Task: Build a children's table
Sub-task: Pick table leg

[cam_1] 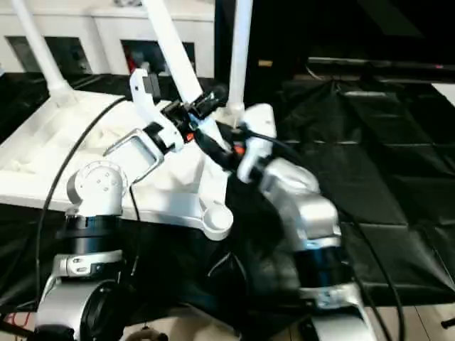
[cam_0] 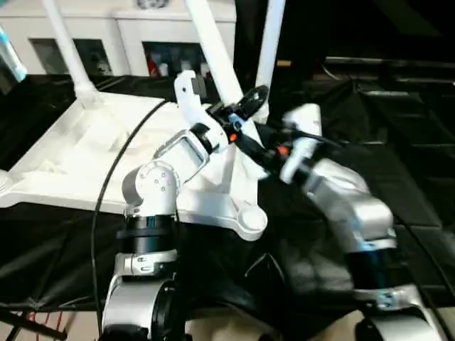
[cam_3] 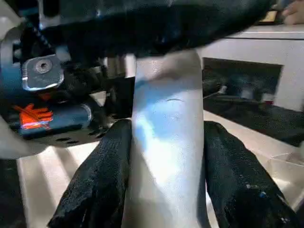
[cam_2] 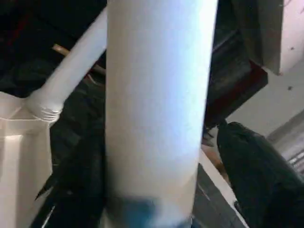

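Note:
The white tabletop (cam_0: 85, 156) lies underside up on black cloth. Upright legs stand in its far left corner (cam_0: 67, 42) and far right corner (cam_0: 270, 42). A third white tube leg (cam_0: 213, 50) leans toward the far left, and its lower end runs down toward the near right corner socket (cam_0: 249, 219); I cannot tell whether it is seated. My left gripper (cam_2: 159, 142) is open, with a finger on each side of this leg and a small gap at one finger (cam_2: 256, 180). Just below it, my right gripper (cam_3: 166, 128) is shut on the same leg.
A white cabinet with glass doors (cam_0: 142, 42) stands behind the table. Black cloth (cam_0: 398, 177) covers the surface to the right of the tabletop. A black cable (cam_0: 114, 177) loops over my left arm and across the tabletop.

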Controlling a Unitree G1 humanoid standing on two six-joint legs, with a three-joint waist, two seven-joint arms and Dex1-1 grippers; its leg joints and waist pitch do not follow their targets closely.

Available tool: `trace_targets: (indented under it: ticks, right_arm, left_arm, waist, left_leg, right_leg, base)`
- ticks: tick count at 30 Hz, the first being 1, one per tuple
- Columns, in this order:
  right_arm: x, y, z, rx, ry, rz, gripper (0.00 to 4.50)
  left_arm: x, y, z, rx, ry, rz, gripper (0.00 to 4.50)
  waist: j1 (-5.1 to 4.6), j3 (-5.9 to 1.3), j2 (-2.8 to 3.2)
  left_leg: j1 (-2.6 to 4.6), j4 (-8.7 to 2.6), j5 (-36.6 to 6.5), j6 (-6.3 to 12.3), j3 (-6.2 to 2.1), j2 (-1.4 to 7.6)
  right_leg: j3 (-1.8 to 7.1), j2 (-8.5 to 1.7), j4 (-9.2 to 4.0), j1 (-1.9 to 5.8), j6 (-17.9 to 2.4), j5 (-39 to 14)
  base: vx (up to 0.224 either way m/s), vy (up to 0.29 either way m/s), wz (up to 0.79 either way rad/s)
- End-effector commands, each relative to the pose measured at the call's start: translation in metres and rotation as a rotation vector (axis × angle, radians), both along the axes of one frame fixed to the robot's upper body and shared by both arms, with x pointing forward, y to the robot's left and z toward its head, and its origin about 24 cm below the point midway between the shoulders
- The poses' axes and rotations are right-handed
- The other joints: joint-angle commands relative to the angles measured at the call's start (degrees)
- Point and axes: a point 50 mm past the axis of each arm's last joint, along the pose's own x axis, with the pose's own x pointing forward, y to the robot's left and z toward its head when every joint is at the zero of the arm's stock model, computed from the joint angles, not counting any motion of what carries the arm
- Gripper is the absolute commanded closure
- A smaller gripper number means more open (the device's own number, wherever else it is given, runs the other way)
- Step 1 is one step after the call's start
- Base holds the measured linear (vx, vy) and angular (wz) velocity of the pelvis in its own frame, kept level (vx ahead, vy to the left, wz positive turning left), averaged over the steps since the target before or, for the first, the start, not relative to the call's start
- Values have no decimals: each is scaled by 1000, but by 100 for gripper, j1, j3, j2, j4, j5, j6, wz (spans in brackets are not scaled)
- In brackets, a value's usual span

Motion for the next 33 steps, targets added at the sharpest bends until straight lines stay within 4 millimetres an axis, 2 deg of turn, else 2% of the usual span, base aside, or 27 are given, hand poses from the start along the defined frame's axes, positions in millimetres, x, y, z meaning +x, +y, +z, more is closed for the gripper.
trace_targets:
  ticks: [1, 3, 4, 5, 8, 9, 10, 12, 13, 15, 19, 20, 21, 23, 24, 25, 26, 27, 28, 29, 30, 31, 32, 33]
  right_arm:
    - [0, -2, -2, -32, 1, -35, 261]
    - [-2, -3, -2, -51, -6, -42, 261]
    - [-3, -3, -3, -59, -7, -41, 261]
    - [-5, -4, -3, -69, -10, -39, 261]
    - [-8, -4, -3, -90, -15, -36, 261]
    - [-9, -4, -3, -105, -18, -35, 261]
    - [-11, -5, -3, -130, -21, -35, 261]
    - [-12, -6, -3, -141, -20, -37, 261]
    - [-14, -7, -2, -146, -21, -39, 261]
    - [-15, -7, -2, -153, -20, -37, 261]
    - [-16, -6, -2, -162, -19, -33, 261]
    - [-16, -5, -2, -162, -19, -34, 261]
    - [-16, -4, -2, -157, -17, -35, 261]
    - [-16, -3, -2, -152, -14, -36, 261]
    - [-15, -1, -2, -147, -16, -35, 261]
    - [-15, -1, -2, -147, -16, -35, 261]
    - [-14, 0, -1, -141, -16, -36, 205]
    - [-14, 0, -1, -135, -12, -31, 191]
    - [-13, 0, -1, -108, 1, -8, 189]
    - [-13, 1, -1, -94, 8, 4, 189]
    - [-13, -2, 0, -37, 34, 34, 170]
    - [-12, -8, 3, 51, 94, 62, 170]
    - [-12, -13, 5, 111, 132, 81, 157]
    - [-12, -13, 5, 111, 132, 81, 139]
  left_arm:
    - [-2, -15, 11, 11, -35, -30, 115]
    - [-1, -17, 11, -8, -27, -7, 118]
    - [-1, -17, 11, -12, -26, -4, 120]
    - [-2, -18, 10, -14, -24, -1, 143]
    - [-3, -19, 8, -20, -17, 3, 164]
    - [-3, -20, 6, -25, -13, 3, 186]
    - [-3, -20, 4, -33, -3, 12, 199]
    - [-2, -20, 2, -42, 6, 26, 209]
    - [-2, -21, 3, -57, 6, 23, 209]
    - [-3, -23, 3, -66, 2, 16, 234]
    - [-5, -26, 4, -73, -2, 5, 254]
    - [-5, -25, 4, -73, -2, 5, 256]
    - [-5, -24, 4, -75, -3, 4, 257]
    - [-5, -23, 5, -78, -6, 3, 257]
    - [-5, -22, 6, -73, -14, 0, 257]
    - [-5, -22, 6, -73, -14, 0, 257]
    - [-5, -21, 8, -64, -26, -7, 257]
    - [-5, -20, 8, -56, -32, -9, 258]
    - [-4, -18, 9, -24, -55, -16, 258]
    - [-4, -16, 10, -7, -66, -20, 258]
    - [-3, -12, 10, 40, -97, -35, 259]
    - [-3, -7, 11, 75, -124, -60, 259]
    - [-3, -4, 11, 94, -140, -77, 259]
    - [-3, -4, 11, 94, -140, -77, 259]
  waist:
    - [-41, -467, -69]
    - [-71, -476, -128]
    - [-62, -479, -114]
    - [-74, -478, -120]
    - [-131, -472, -161]
    - [-136, -472, -158]
    - [-172, -460, -216]
    - [-195, -450, -198]
    - [-233, -453, -242]
    - [-285, -451, -268]
    - [-341, -455, -284]
    - [-340, -456, -258]
    - [-344, -463, -279]
    - [-332, -467, -262]
    - [-308, -462, -211]
    - [-320, -462, -229]
    - [-312, -466, -225]
    - [-311, -465, -233]
    - [-272, -463, -144]
    - [-291, -464, -185]
    - [-245, -466, -39]
    - [-272, -455, -85]
    - [-271, -460, -16]
    - [-248, -475, -62]
  left_leg:
    - [70, -379, -719, 215, -38, 189]
    - [43, -359, -564, 291, -21, 184]
    - [48, -358, -532, 304, -22, 183]
    - [42, -352, -467, 336, -21, 187]
    - [45, -344, -541, 394, -4, 185]
    - [42, -341, -540, 396, -7, 183]
    - [30, -339, -550, 399, -1, 174]
    - [29, -346, -613, 380, -6, 180]
    - [42, -344, -688, 358, -2, 187]
    - [40, -347, -759, 317, -13, 187]
    - [31, -338, -787, 299, -17, 185]
    - [27, -339, -776, 304, -22, 184]
    - [29, -333, -757, 321, -19, 183]
    - [33, -331, -731, 331, -18, 187]
    - [38, -337, -739, 323, -29, 188]
    - [36, -337, -753, 323, -23, 191]
    - [35, -337, -772, 308, -27, 189]
    - [35, -338, -775, 305, -27, 190]
    - [46, -347, -795, 288, -45, 186]
    - [47, -343, -833, 291, -36, 194]
    - [58, -357, -864, 270, -62, 190]
    - [73, -364, -950, 284, -45, 200]
    - [88, -377, -1084, 296, -60, 198]
    - [66, -362, -1059, 331, -65, 181]
  right_leg:
    - [301, -302, -375, 359, -543, -1662]
    - [317, -302, -339, 376, -651, -1373]
    - [318, -306, -328, 377, -677, -1317]
    - [324, -302, -316, 377, -710, -1209]
    - [325, -301, -330, 379, -750, -1270]
    - [324, -300, -328, 381, -746, -1285]
    - [324, -289, -334, 386, -693, -1387]
    - [323, -295, -356, 380, -636, -1527]
    - [322, -289, -381, 366, -581, -1623]
    - [315, -288, -389, 358, -537, -1702]
    - [319, -286, -383, 360, -559, -1625]
    - [319, -288, -377, 364, -588, -1564]
    - [320, -284, -367, 365, -616, -1495]
    - [322, -286, -361, 365, -677, -1412]
    - [318, -291, -351, 370, -723, -1376]
    - [320, -282, -362, 367, -727, -1358]
    - [320, -285, -355, 376, -756, -1318]
    - [320, -286, -350, 378, -763, -1303]
    - [312, -297, -344, 385, -791, -1292]
    - [316, -285, -354, 376, -809, -1233]
    - [308, -297, -332, 389, -864, -1176]
    - [312, -274, -381, 364, -859, -1190]
    - [300, -258, -380, 385, -925, -1088]
    - [294, -278, -333, 430, -989, -1017]
  base:
    - [0, 0, 0]
    - [0, 0, 0]
    - [0, 0, 0]
    - [0, 0, 0]
    - [0, 0, 0]
    - [0, 0, 0]
    - [0, 0, 0]
    - [0, 0, 0]
    - [0, 0, 0]
    - [0, 0, 0]
    - [0, 0, 0]
    - [0, 0, 0]
    - [0, 0, 0]
    - [0, 0, 0]
    - [0, 0, 0]
    - [0, 0, 0]
    - [0, 0, 0]
    - [0, 0, 0]
    - [0, 0, 0]
    - [0, 0, 0]
    - [0, 0, 0]
    - [0, 0, 0]
    - [0, 0, 0]
    - [0, 0, 0]
